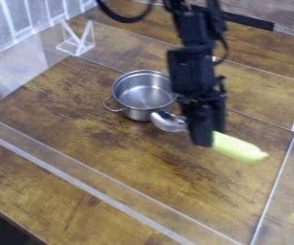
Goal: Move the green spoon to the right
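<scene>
A brown wood-grain worktop (79,158) fills most of the view, with clear strips along its edges and a white slatted rail (15,29) at the upper left. The black pincer (203,132) is partly closed, gripping the green spoon (238,146) between its jaws. The spoon's yellow-green handle extends from one side of the pincer, its silver bowl from the other, beside the steel pot (143,93).
</scene>
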Controlling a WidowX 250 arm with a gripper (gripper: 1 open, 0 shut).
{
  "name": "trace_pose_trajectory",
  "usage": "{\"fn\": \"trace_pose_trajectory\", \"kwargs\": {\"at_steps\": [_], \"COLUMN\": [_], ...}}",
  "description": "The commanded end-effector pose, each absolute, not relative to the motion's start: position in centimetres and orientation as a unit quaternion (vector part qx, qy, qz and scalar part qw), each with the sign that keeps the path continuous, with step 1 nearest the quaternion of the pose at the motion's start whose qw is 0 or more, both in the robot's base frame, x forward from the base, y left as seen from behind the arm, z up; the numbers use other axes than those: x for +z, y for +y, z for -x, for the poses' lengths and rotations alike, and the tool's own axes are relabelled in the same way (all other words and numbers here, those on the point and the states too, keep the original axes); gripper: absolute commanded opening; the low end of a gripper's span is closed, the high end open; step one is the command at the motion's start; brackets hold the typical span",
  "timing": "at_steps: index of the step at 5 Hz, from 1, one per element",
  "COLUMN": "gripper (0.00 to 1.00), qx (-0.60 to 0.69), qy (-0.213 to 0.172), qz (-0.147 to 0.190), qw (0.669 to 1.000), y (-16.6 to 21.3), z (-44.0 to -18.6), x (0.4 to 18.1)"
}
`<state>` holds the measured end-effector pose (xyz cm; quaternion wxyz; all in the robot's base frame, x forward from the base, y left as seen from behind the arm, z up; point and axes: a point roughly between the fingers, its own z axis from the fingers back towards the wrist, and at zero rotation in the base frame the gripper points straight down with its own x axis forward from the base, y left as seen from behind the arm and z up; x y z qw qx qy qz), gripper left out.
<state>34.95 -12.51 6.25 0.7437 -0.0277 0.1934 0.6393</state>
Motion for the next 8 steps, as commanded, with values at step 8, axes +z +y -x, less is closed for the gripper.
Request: {"fn": "trace_pose_trajectory", "kwargs": {"at_steps": [8], "gripper": [0.00], "qx": [0.619], "qy": [0.193], "qz": [0.038], "qw": [0.760], "y": [-15.6], "z": [-37.3], "x": [3.2]}}
